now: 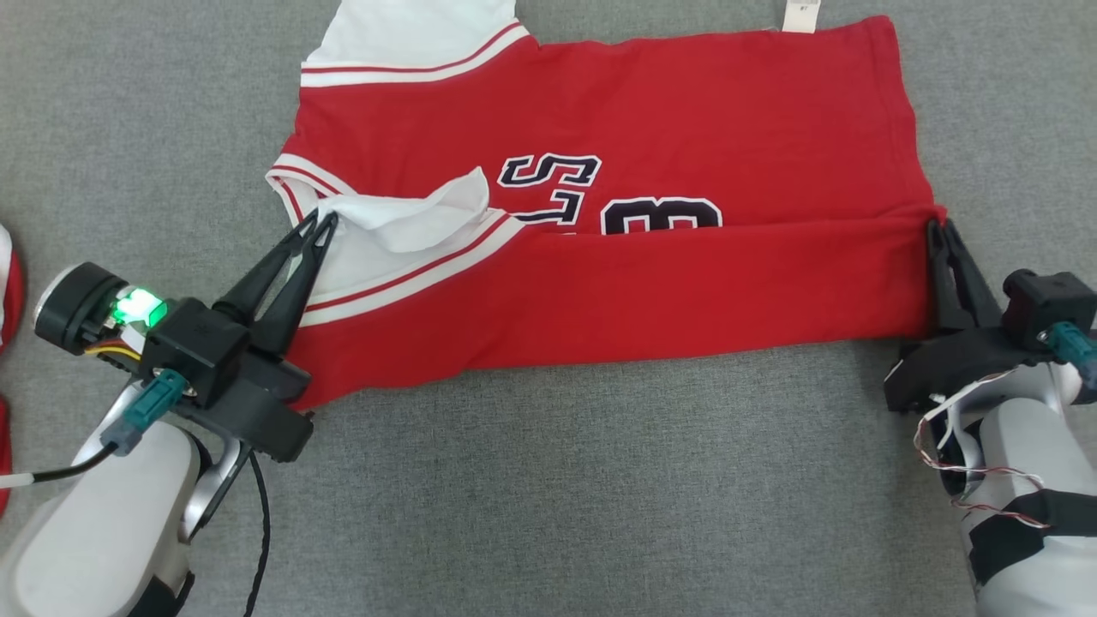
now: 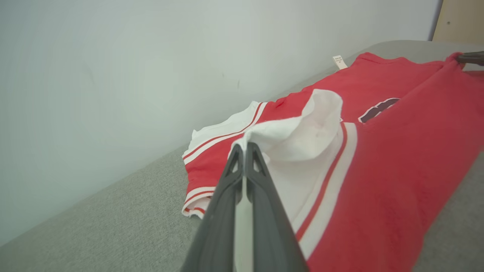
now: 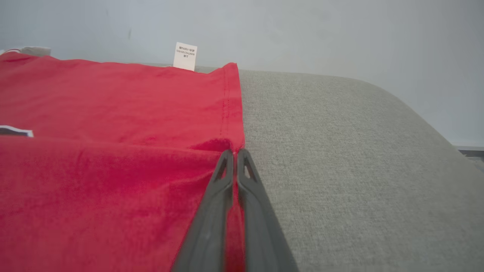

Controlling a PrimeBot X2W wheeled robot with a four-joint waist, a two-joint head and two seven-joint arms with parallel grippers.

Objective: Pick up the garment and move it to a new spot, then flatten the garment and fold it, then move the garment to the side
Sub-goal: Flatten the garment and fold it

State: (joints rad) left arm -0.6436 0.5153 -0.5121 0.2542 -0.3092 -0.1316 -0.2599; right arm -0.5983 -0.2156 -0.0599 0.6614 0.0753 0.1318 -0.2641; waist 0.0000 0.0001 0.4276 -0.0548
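The garment (image 1: 651,111) is a red jersey with white sleeves, red-and-white trim and dark numbers, spread on the grey surface. Its near long edge is folded up over the middle. My left gripper (image 1: 324,219) is shut on the white sleeve at the garment's left end; in the left wrist view the white cloth (image 2: 298,132) bunches up past the closed gripper (image 2: 244,146). My right gripper (image 1: 936,228) is shut on the red hem corner at the right end, seen pinched in the right wrist view (image 3: 235,152).
A grey fabric surface (image 1: 583,480) stretches around the garment, with open room in front. A white care label (image 1: 801,15) sticks out at the far edge. A pale wall (image 2: 113,75) rises behind. Red-and-white cloth (image 1: 8,291) lies at the left edge.
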